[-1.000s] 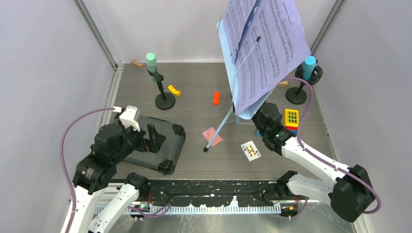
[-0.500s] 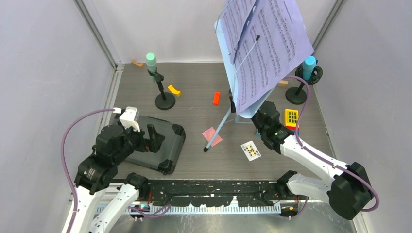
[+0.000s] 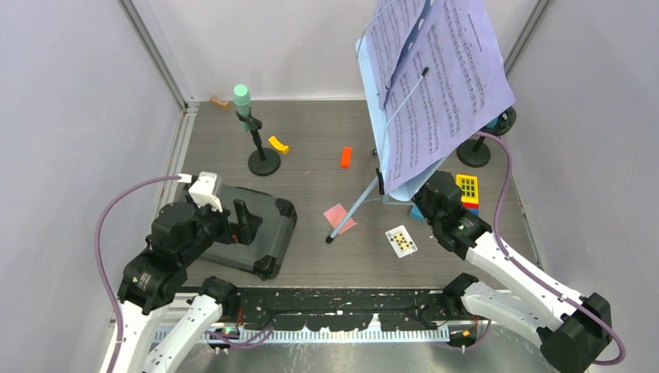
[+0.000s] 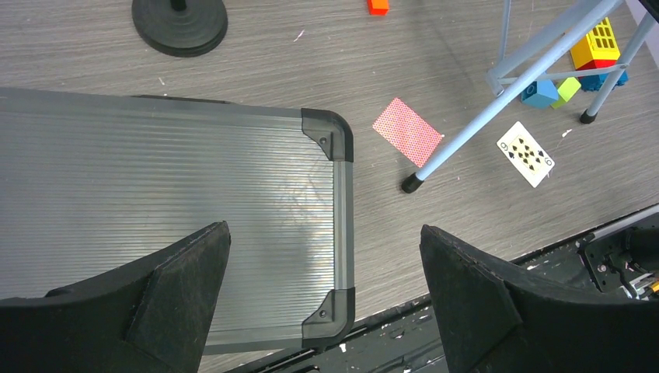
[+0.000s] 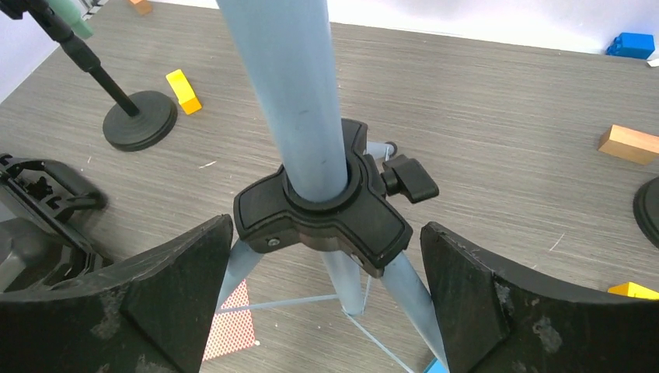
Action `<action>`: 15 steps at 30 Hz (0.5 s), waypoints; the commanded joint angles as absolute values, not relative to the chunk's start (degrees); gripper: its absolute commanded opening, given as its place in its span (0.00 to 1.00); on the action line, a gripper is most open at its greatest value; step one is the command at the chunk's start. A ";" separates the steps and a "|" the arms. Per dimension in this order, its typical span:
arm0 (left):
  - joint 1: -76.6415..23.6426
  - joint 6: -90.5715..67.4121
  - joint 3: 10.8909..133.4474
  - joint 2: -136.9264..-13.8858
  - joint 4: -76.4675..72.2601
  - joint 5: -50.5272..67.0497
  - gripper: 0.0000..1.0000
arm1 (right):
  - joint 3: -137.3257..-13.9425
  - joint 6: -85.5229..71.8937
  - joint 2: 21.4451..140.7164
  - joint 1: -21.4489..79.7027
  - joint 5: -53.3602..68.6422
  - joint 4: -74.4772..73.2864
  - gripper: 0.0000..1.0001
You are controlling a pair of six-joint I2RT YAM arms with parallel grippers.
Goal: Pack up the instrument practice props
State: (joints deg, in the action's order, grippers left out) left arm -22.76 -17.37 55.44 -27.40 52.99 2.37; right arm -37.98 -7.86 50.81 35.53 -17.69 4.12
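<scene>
The pale blue music rack [image 3: 370,85] stands tilted at the back right, with lilac sheet-music pages [image 3: 447,78] on it and tripod legs [image 3: 353,203] spread on the floor. My right gripper [image 3: 429,194] is open, and its fingers straddle the legs just below the black hub [image 5: 326,208] on the stand's pole [image 5: 299,85]; in the right wrist view the right gripper [image 5: 326,311] holds nothing. The green microphone [image 3: 242,96] sits on its black pole base [image 3: 263,163]. The blue microphone is mostly hidden behind the pages; only its base [image 3: 472,153], its black holder and a bit of its blue body show. My left gripper [image 3: 235,221] is open over the grey case [image 4: 171,194].
A red-backed card [image 3: 339,216] and a face-up card [image 3: 401,241] lie near the tripod feet. Small blocks are scattered: orange [image 3: 346,157], yellow [image 3: 278,144], a yellow-and-blue stack [image 3: 466,189]. The enclosure walls are close on both sides.
The music stand and its pages have shifted to the right along with my right gripper, and the pages now cover most of the blue microphone. The left arm has barely moved.
</scene>
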 commanded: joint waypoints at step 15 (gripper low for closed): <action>-22.85 -17.05 55.20 -26.72 50.19 1.75 0.95 | -41.46 -6.68 37.16 35.71 -21.52 -12.92 0.97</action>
